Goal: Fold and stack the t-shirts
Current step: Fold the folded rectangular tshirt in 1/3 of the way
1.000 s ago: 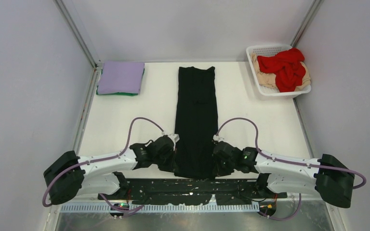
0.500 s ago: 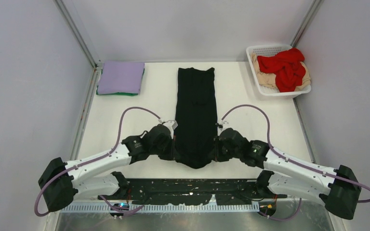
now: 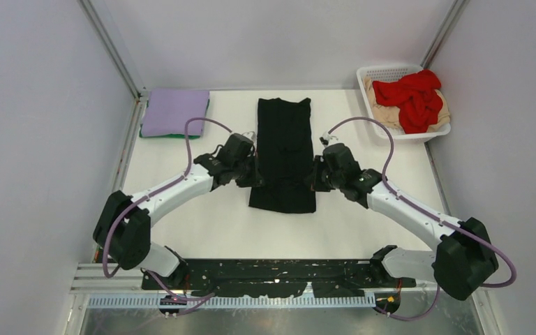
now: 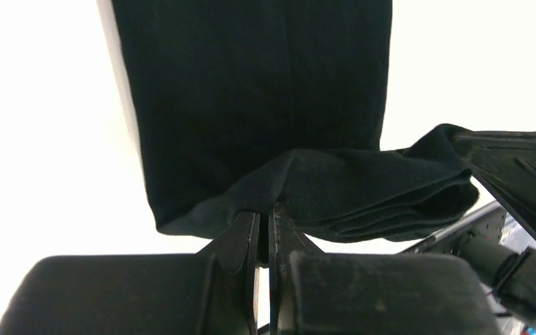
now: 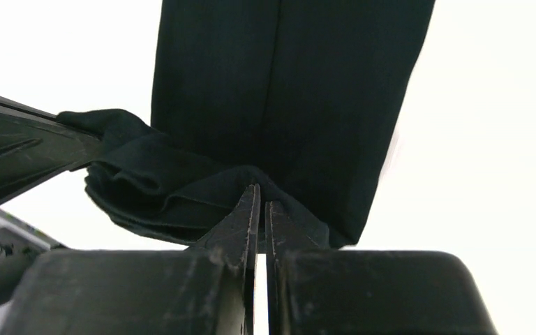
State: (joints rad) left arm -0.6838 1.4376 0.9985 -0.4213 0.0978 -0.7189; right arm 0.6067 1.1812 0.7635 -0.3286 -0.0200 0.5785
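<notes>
The black t-shirt (image 3: 283,150) lies as a long narrow strip in the middle of the table, its near end lifted and doubled back over itself. My left gripper (image 3: 252,176) is shut on its near left corner (image 4: 265,188). My right gripper (image 3: 315,177) is shut on its near right corner (image 5: 258,178). A folded lavender t-shirt (image 3: 175,112) lies on a folded green t-shirt (image 3: 174,135) at the far left. A crumpled red t-shirt (image 3: 412,98) and a beige t-shirt (image 3: 382,112) sit in the basket.
The white lattice basket (image 3: 380,72) stands at the far right corner. Metal frame posts (image 3: 112,49) rise at both far corners. Grey walls close in the left, right and back. A black strip (image 3: 272,276) runs along the near table edge.
Both grippers have carried the shirt's near end away from the near table edge toward the far side, folding it over the rest. The shirt's visible length has shortened.
</notes>
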